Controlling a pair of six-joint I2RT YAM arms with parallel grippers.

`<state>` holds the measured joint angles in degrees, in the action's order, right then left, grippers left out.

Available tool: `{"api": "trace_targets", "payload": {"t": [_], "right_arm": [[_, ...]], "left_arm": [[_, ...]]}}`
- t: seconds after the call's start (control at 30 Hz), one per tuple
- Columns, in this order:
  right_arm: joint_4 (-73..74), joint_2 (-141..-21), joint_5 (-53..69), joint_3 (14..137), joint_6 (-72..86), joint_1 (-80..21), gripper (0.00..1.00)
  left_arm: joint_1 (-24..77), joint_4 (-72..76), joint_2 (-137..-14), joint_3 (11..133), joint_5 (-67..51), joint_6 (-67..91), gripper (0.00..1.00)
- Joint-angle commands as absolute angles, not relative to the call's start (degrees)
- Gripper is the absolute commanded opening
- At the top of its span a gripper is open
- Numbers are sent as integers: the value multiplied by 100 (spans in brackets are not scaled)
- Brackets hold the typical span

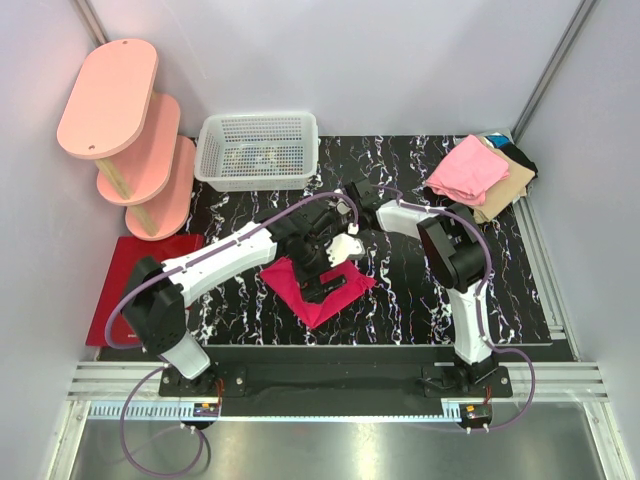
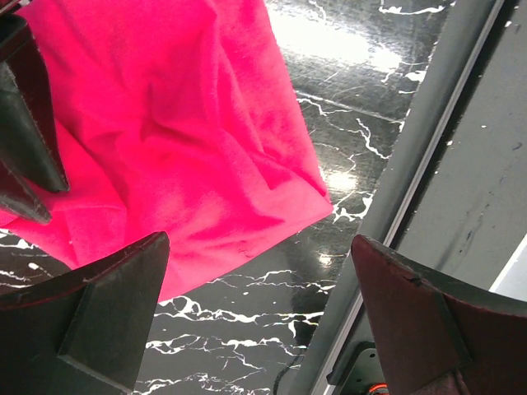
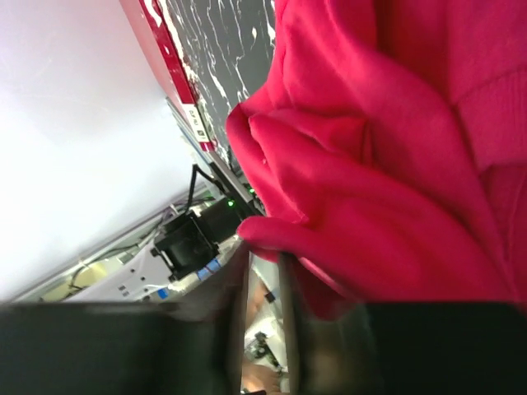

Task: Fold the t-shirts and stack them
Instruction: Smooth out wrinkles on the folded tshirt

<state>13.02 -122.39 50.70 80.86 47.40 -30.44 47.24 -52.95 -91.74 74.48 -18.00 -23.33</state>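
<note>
The magenta-red t-shirt [image 1: 322, 293] lies rumpled on the black marble table [image 1: 420, 290], near the middle front. My left gripper [image 1: 316, 280] hovers over it, open and empty. In the left wrist view the shirt [image 2: 173, 140] fills the upper left, and the left gripper [image 2: 259, 317] sits over the cloth, near its corner. My right gripper [image 1: 338, 258] is at the shirt's far edge. In the right wrist view the right gripper [image 3: 265, 251] is nearly closed, pinching a fold of the shirt [image 3: 387, 164]. Folded light pink [image 1: 466, 170], tan [image 1: 507, 186] and black/teal [image 1: 517, 154] shirts are stacked at the back right.
A white mesh basket [image 1: 258, 150] stands at the back of the table. A pink tiered shelf [image 1: 125, 130] stands at the far left, with a dark red mat [image 1: 135, 290] below it. The metal rail of the table's front edge [image 2: 428, 164] runs close to the shirt.
</note>
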Motion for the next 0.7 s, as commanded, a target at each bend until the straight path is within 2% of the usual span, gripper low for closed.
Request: {"api": "trace_targets", "payload": {"t": [0.0,0.13,0.43,0.67], "right_arm": [[1116,-12270,5265,8315,4869,-3050,12],[1125,-12182,5265,8253,4869,-3050,0],[1125,-12190,5238,8595,4983,-2997,0],[1125,-12638,5291,9192,5080,-2901,0]], "left_arm": [[4755,-5116,-9035,7480,-1565,-2233,99],[4746,-4966,-9088,7278,-1564,-2215,99],[4755,-4562,-9887,7137,-1696,-2233,99],[4895,-4544,-10204,7251,-1801,-2285,99]]}}
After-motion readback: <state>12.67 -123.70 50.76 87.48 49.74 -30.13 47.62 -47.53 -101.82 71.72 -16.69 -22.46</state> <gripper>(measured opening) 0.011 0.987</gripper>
